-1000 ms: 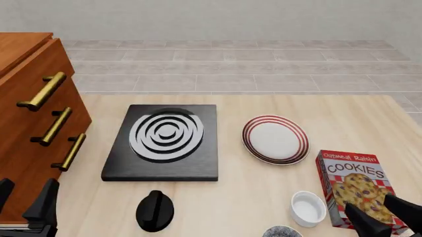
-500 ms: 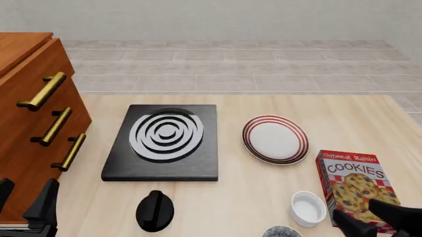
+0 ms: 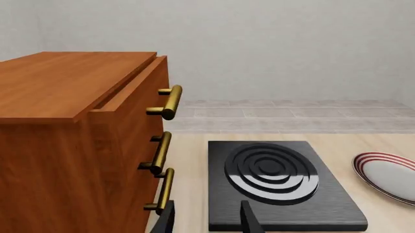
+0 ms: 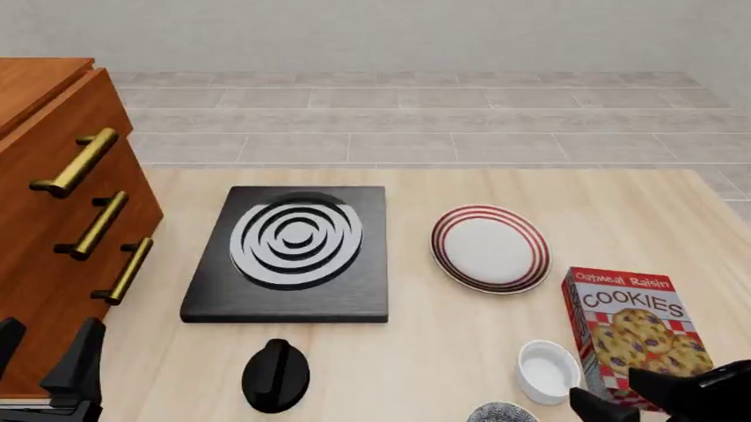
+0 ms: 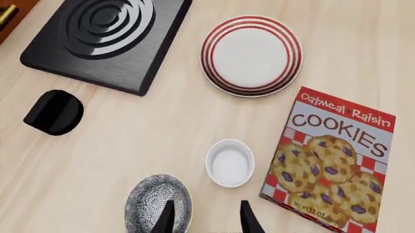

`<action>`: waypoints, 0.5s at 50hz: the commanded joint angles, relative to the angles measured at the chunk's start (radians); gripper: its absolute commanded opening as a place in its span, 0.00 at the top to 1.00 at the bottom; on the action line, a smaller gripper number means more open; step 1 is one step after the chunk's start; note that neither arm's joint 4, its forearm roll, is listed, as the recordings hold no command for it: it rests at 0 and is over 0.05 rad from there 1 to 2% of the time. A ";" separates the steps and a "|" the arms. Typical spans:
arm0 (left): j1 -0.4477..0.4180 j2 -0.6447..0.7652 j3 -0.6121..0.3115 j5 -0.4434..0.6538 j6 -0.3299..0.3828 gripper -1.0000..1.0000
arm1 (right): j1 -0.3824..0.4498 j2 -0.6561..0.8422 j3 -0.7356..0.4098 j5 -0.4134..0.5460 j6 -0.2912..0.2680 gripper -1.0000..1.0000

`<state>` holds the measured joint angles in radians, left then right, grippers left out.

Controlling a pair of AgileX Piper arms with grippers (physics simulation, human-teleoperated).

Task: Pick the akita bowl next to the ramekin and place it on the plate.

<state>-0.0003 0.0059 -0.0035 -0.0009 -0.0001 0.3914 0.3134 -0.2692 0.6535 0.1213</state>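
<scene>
From the front, the right gripper [image 4: 634,400] hangs low over the bench [image 4: 470,343] by the cookie box [image 4: 634,330], jaws apart and empty, while the bowl [image 4: 502,412] peeks in at the near edge just beside the ramekin [image 4: 548,370], well apart from the plate [image 4: 490,248]. In the left wrist view the left gripper [image 3: 206,218] points at the stove [image 3: 279,182] beside the drawers [image 3: 77,141], jaws parted, holding nothing. In the right wrist view the speckled bowl [image 5: 157,202] sits on the bench beside the ramekin [image 5: 230,162], with one finger [image 5: 166,218] over its rim.
</scene>
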 commanded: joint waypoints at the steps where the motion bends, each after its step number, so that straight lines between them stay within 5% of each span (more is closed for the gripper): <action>1: 0.000 0.000 0.000 0.000 0.000 0.00 | 0.048 0.079 0.025 -0.050 0.042 0.00; 25: 0.000 0.000 0.000 0.000 0.000 0.00 | 0.087 0.184 0.071 -0.122 0.071 0.00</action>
<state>-0.0003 0.0059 -0.0035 -0.0009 -0.0001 0.4639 0.4655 -0.2156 0.5558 0.1811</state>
